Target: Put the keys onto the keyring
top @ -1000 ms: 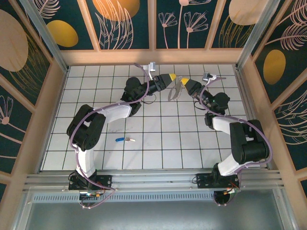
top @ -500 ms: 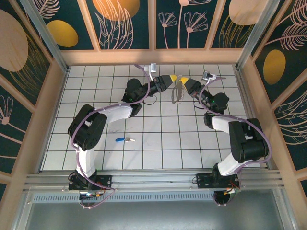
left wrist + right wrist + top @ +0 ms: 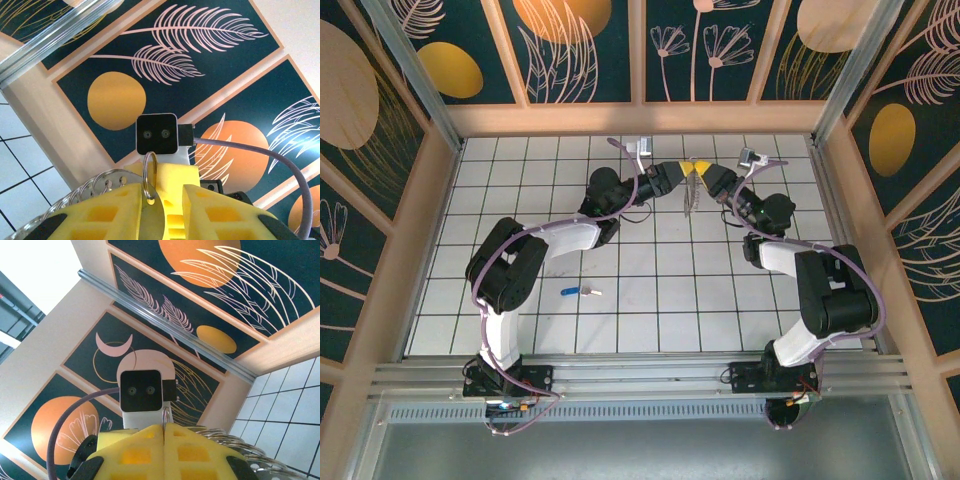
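One key point(image 3: 578, 292), one keyring point(image 3: 691, 190).

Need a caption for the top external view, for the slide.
Far side of table: right claw pinches the keyring, left claw open around its ring; blue key lies apart on the tiles.

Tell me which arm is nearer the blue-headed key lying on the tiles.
Left. The left arm bends close beside the key, on its left side; the right arm stands well away on the key's right.
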Tool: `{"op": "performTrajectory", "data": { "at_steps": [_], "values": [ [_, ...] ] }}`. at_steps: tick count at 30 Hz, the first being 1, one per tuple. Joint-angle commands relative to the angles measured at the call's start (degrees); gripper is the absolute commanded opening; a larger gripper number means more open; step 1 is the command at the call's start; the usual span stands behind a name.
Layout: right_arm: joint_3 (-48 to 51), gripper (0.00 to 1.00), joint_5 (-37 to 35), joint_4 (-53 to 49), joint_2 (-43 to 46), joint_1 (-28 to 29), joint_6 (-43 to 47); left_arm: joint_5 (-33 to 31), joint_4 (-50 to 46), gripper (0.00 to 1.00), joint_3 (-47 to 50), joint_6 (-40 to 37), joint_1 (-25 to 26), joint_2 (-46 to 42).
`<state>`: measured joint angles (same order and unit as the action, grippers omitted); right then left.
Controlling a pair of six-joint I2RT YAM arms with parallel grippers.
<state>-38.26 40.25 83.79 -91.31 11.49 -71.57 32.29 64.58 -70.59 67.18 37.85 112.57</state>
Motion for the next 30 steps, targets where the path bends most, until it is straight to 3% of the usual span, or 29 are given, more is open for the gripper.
{"op": "performTrajectory", "data": {
  "at_steps": [1,9,22,24,26,30],
  "values": [
    [-1.99,0.0,-0.61,4.19,-0.4,0.64,-0.58,0.05,3.89,0.28,-0.34,0.29,0.17,0.63],
    [-1.73,0.0,-0.3,4.01,-0.45,0.69,-0.5,-0.39,3.98,0.25,-0.69,-0.03,0.21,0.86],
    [-1.6,0.0,0.27,3.4,-0.61,1.05,-0.07,-0.54,4.49,0.06,-1.21,-0.47,0.17,1.45],
    [-1.55,0.0,0.35,3.18,-0.45,1.08,0.07,-0.53,4.74,0.09,-1.22,-0.5,0.2,1.64],
    [-1.55,0.0,0.37,2.89,-0.29,1.04,0.21,-0.88,5.07,0.18,-1.14,-0.51,0.2,1.61],
    [-1.58,0.0,0.44,2.52,-0.06,1.08,0.47,-0.99,5.43,0.19,-1.35,-0.53,0.21,1.84]
  ]
}}
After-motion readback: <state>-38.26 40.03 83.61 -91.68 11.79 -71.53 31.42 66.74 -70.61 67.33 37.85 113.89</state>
